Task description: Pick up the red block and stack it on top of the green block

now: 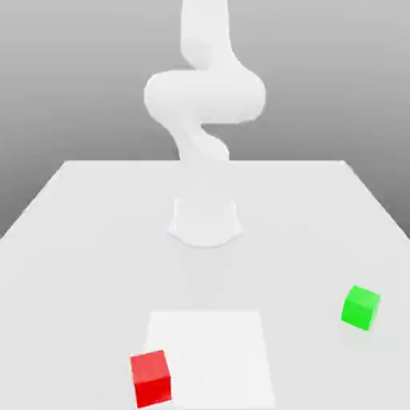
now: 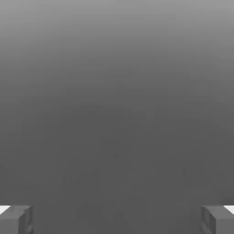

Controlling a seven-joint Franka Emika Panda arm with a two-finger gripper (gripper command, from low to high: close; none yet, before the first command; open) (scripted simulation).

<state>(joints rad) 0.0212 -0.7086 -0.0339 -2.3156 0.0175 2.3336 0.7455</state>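
Observation:
The red block (image 1: 150, 378) sits on the white table (image 1: 80, 240) near its front edge, toward the exterior view's left. The green block (image 1: 360, 307) rests on the table toward the exterior view's right, a little farther back and well apart from the red one. In the hand view my gripper (image 2: 117, 219) is open, with its two grey fingertips (image 2: 16, 219) far apart and nothing between them; behind them lies only plain grey background. The white arm (image 1: 204, 96) rises from its base and bends upward past the top of the exterior view.
The arm's round base (image 1: 205, 222) stands at the middle of the table. A brighter white square patch (image 1: 216, 352) lies flat on the table just right of the red block. The table's edges run along both sides.

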